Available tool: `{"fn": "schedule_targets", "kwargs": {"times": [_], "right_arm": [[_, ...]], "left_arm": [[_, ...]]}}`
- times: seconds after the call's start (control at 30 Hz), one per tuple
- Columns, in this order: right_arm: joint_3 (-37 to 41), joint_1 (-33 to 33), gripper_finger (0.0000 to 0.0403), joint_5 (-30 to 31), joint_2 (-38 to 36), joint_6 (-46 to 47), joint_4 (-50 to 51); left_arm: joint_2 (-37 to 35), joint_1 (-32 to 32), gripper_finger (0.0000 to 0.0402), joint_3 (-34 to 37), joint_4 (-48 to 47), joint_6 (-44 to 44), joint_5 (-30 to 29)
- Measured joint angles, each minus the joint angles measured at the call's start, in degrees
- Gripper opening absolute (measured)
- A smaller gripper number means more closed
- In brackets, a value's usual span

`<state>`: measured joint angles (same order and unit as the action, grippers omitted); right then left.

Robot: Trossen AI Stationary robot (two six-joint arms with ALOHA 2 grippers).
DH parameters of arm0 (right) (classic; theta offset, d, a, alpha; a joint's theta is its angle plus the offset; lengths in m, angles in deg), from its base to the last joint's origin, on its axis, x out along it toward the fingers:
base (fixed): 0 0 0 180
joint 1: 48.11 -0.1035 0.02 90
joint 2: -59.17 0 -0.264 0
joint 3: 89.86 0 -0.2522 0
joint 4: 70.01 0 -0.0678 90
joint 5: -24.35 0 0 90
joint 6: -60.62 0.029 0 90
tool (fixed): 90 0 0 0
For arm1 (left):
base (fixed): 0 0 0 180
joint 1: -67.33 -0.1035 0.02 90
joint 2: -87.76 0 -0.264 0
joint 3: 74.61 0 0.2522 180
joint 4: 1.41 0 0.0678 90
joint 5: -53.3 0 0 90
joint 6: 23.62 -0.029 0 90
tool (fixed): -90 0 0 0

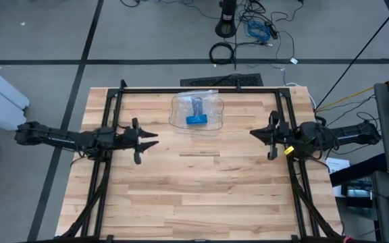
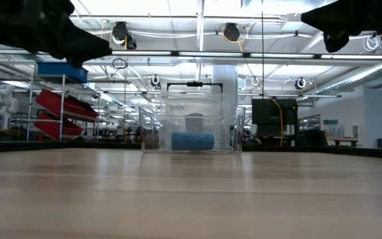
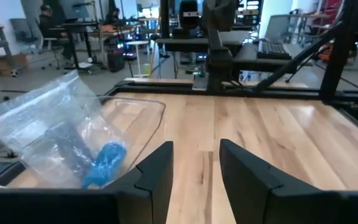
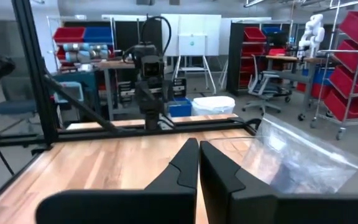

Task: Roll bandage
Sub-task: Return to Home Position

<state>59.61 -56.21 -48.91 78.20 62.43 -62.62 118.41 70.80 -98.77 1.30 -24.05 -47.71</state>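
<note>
From above, the transparent bin [image 1: 175,111] is seen standing at the far middle of the wooden table [image 1: 201,196], and the clear zip bag [image 1: 206,100] is held inside it, with the blue bandage roll [image 1: 196,120] enclosed in the bag. The left gripper [image 1: 151,139] is held over the table's left side with its fingers parted, and the right gripper [image 1: 252,133] is held over the right side; both are pointed inward and are kept well apart from the bin. At table height, the bin is shown upright at the centre, the blue roll being seen low against its floor, while dark parts of the arms are seen only at the upper corners. In the left wrist view, the two dark fingers [image 3: 157,171] are seen spread with a clear gap and nothing between them, the bagged roll lying off to one side. In the right wrist view, the fingers [image 4: 185,163] are pressed nearly together on nothing, with the bag seen beside them.
</note>
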Motion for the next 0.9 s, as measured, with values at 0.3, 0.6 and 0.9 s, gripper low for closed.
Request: {"fn": "schedule_targets", "kwargs": {"times": [0.3,0.6,0.9], "right_arm": [[1.2,1.9,0.0000,-0.1,0.2,-1.9,0.5],[2.8,4.4,0.0000,-0.7,0.6,0.3,0.6],[2.8,4.4,0.0000,-3.6,4.6,0.7,-1.6]], "left_arm": [[0.1,-5.1,0.0136,0.0,1.0,-1.6,6.5],[-1.2,-5.7,0.0136,0.0,-4.6,0.9,4.5],[-7.4,-5.2,0.0136,7.0,-0.1,2.8,3.1]]}}
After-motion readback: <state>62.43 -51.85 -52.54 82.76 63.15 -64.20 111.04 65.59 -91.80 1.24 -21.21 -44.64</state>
